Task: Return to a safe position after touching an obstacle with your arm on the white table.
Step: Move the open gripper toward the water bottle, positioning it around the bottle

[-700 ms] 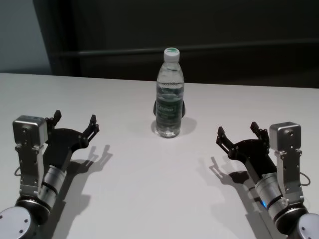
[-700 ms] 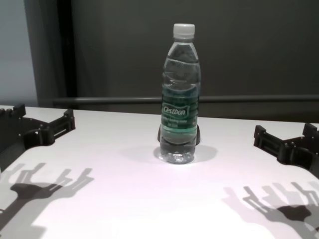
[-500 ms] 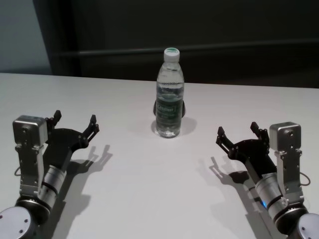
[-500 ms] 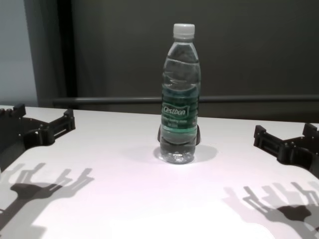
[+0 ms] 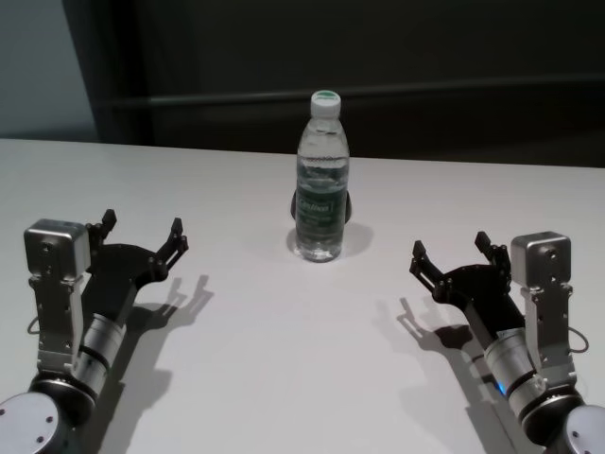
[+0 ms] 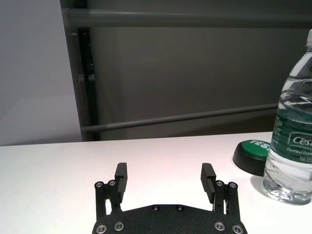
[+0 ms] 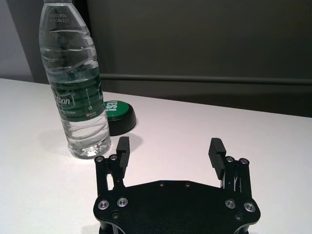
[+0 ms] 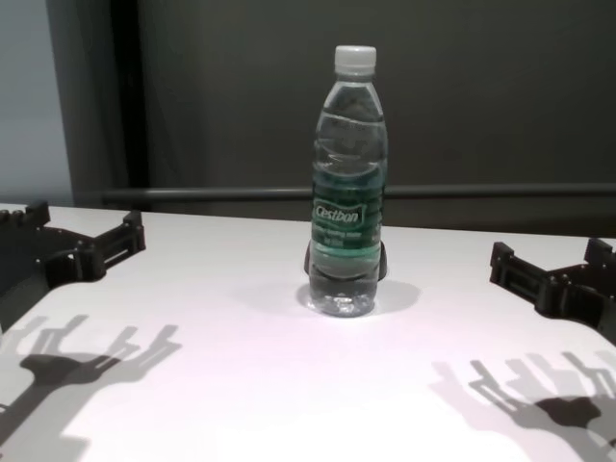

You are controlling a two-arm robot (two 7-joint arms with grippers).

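The obstacle (image 5: 320,180), a clear water bottle with a white cap and green label, stands upright at the middle of the white table (image 5: 284,359). It also shows as the obstacle (image 8: 348,183), the obstacle (image 6: 291,141) and the obstacle (image 7: 74,83). My left gripper (image 5: 142,235) hovers open over the table's near left, well apart from the bottle; it shows again as the left gripper (image 6: 165,178) and the left gripper (image 8: 82,236). My right gripper (image 5: 452,251) is open at the near right, also clear of the bottle, seen as the right gripper (image 7: 169,152) and the right gripper (image 8: 549,265).
A small dark rounded button with a green top (image 7: 117,114) sits just behind the bottle, seen also as the button (image 6: 251,155). A dark grey wall with a horizontal rail (image 5: 378,93) runs behind the table's far edge.
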